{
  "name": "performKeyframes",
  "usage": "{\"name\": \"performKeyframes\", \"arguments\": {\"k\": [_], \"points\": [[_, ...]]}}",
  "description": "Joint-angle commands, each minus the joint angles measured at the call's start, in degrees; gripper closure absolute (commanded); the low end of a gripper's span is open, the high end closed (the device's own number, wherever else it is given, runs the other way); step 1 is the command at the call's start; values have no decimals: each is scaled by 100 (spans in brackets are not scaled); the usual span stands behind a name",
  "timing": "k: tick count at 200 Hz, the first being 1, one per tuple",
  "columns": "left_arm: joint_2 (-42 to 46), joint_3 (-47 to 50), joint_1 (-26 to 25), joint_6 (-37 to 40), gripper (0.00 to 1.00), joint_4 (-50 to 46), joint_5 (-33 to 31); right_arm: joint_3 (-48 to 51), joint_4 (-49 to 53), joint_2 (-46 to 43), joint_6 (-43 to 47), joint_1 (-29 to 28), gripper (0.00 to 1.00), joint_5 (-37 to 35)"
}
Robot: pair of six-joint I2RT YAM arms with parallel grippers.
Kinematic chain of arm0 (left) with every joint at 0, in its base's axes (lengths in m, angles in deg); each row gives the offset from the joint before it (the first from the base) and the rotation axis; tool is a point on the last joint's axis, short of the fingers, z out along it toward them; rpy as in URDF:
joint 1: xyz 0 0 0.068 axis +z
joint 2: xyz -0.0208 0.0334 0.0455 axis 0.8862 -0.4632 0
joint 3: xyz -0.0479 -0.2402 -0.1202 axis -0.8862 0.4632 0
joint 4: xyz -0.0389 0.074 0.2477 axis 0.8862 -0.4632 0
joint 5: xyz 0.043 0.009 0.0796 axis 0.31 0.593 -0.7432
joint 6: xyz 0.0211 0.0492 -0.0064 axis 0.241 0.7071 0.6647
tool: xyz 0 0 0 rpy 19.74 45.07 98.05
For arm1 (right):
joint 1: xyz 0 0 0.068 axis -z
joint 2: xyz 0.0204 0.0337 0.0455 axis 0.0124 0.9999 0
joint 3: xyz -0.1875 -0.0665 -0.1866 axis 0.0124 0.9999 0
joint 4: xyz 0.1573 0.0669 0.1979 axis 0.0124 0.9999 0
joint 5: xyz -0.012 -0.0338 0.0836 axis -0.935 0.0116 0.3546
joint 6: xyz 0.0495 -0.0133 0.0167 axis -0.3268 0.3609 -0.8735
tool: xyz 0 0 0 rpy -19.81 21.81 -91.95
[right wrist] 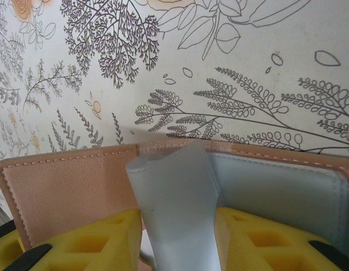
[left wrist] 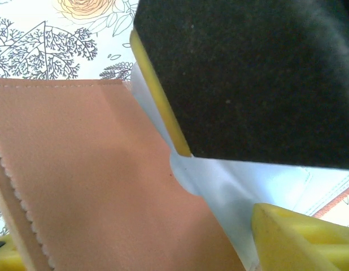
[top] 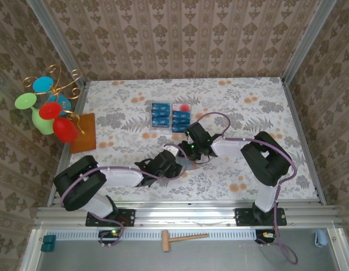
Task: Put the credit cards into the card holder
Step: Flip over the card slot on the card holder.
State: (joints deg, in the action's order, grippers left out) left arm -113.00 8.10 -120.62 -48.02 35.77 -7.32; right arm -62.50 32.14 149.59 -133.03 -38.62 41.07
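Floral-print tablecloth (top: 248, 107) covers the table inside a wallpapered enclosure, where a small reddish-brown leather-like folding card holder (right wrist: 67, 180) lies open near the front edge, between the two arms. The right gripper (right wrist: 177, 226) has the card holder's pale translucent inner sleeve (right wrist: 174, 186) between its part-open yellow fingers. The left gripper (top: 174, 162) has its black pad over the pale lining and its jaws on either side of the leather flap. Whether it clamps the flap cannot be told. Several thin blue rectangular credit cards (top: 160, 116) sit in two columns farther back, well apart from the holder, in a clear plastic tray with a red dot (top: 184, 106). The likely risk is that the slick sleeve slips from between the fingers, or creases there, and the pocket closes before a card arrives. With both grippers at the holder, fetching a card means moving one of them away.
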Motion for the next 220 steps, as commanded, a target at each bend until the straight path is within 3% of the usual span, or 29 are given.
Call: {"name": "performKeyframes", "arguments": {"k": [1,121,220], "points": [[-111,-25,-38,-129,35,119,-177,9,281,-191,2,-37,60,-44],[-137,134,-43,-192,39,273,-78,37,746,-826,241,310,57,-386],[-146,135,-40,-182,39,274,-77,83,387,-131,197,363,56,-157]]}}
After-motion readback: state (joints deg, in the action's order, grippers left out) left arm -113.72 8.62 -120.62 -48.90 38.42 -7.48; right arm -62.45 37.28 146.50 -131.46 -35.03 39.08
